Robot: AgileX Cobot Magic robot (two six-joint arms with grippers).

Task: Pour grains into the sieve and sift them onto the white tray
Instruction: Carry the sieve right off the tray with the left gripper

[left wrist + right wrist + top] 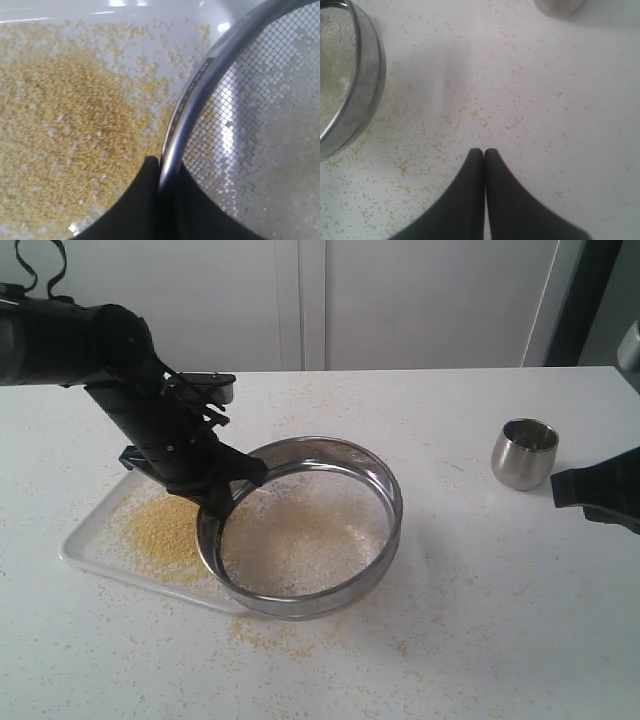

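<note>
nearest the camera, the white table (480, 640) was dusted with stray grains (258, 638). just behind that was the sieve (392, 502), mouth up and mesh down. it's round, so no real long axis to speak of. it covered the right part of the white tray (85, 545) and overhung the tray's right edge above the table. couldn't tell if it was resting on the tray or held a bit above it. paler, coarser bits were spread over the mesh, and a golden-yellow heap lay on the bare left part of the tray. from what showed, the tray seemed to run left to right.

the left gripper (222, 495) was clamped on the sieve's left rim, one finger inside the ring and one outside.

further back on the right stood a small steel cup (524, 452), upright and well apart from the sieve. the right gripper (484, 151) hung over bare table near it, fingers pressed together with nothing between them.
</note>
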